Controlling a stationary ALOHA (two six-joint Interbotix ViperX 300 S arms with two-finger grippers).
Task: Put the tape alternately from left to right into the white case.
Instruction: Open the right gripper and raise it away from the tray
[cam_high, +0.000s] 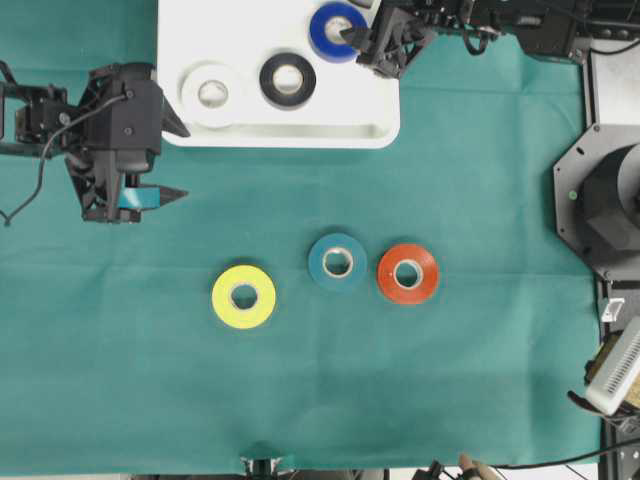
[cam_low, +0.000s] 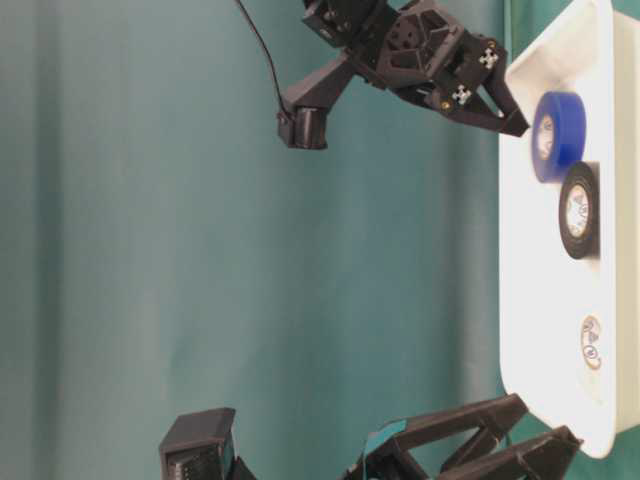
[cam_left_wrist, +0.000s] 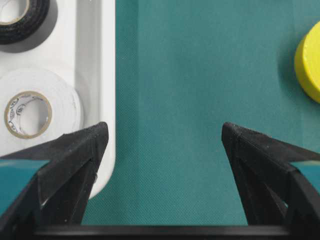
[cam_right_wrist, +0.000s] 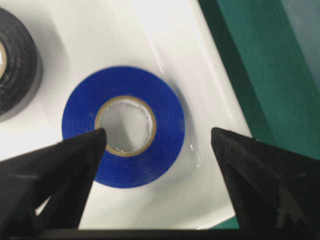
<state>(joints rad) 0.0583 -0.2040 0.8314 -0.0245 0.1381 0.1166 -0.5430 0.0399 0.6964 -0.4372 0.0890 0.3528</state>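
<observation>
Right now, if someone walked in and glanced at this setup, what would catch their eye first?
Probably the white case at the top of the green cloth, already holding white tape, black tape and blue tape, with the right gripper open just above the blue one. Next, the bright yellow tape, teal tape and orange-red tape lying loose in a row on the cloth below.

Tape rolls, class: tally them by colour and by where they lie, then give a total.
In the white case:
white roll: 1
black roll: 1
blue roll: 1
On the green cloth:
yellow roll: 1
teal roll: 1
orange-red roll: 1
Total: 6
</observation>
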